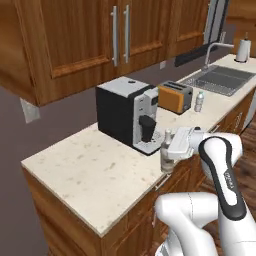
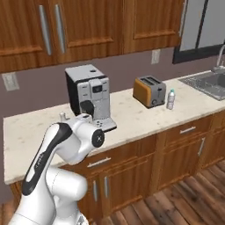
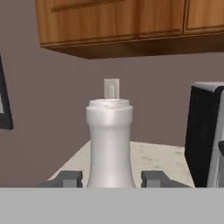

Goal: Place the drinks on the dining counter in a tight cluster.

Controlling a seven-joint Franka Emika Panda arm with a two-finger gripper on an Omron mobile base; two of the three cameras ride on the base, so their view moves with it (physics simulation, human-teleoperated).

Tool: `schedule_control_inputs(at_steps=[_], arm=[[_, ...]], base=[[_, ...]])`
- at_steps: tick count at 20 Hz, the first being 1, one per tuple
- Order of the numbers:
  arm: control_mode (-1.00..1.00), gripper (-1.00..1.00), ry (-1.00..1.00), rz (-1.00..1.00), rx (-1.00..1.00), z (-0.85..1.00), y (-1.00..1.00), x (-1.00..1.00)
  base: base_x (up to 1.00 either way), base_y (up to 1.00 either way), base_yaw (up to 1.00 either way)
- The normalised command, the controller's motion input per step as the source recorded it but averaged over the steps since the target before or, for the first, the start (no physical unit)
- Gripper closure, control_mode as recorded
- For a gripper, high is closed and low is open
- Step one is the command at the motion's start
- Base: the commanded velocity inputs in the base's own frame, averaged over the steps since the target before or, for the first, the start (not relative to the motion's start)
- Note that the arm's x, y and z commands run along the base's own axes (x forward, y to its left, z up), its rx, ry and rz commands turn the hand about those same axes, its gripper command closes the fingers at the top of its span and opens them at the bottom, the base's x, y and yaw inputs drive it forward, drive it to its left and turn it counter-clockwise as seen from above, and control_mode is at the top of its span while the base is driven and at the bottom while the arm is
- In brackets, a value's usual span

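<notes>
Speckled counter (image 1: 90, 175): coffee machine (image 1: 127, 114), toaster (image 1: 175, 96), bottles (image 1: 199, 101).

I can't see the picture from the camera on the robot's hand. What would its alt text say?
A pale, white-capped bottle is upright between the robot gripper's two dark fingertips, one on each side of its body. It is held up off a beige speckled counter, beside a black coffee machine, under wooden wall cabinets.

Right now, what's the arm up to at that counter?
The gripper is at the front edge of the wall-cabinet counter, with a small pale bottle held upright between its fingertips, just in front of the coffee machine. The fingertips sit on either side of its lower body, holding it up off the counter. A second small bottle stands by the toaster, near the sink.
</notes>
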Motion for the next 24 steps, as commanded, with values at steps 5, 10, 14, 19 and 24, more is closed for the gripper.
schedule_control_inputs(at_steps=[5, 10, 14, 19, 24], arm=[[1.00, 1.00, 0.00, 0.00, 0.00, 0.00, 0.00, 0.00], [1.00, 1.00, 0.00, 0.00, 0.00, 0.00, 0.00, 0.00], [1.00, 1.00, 0.00, 0.00, 0.00, 0.00, 0.00, 0.00], [1.00, 1.00, 0.00, 0.00, 0.00, 0.00, 0.00, 0.00], [1.00, 1.00, 0.00, 0.00, 0.00, 0.00, 0.00, 0.00]], base=[[0.00, 0.02, -0.95], [0.00, -0.02, -0.88], [0.02, -0.18, -0.72], [0.23, -0.32, -0.45], [0.54, -0.33, -0.13]])
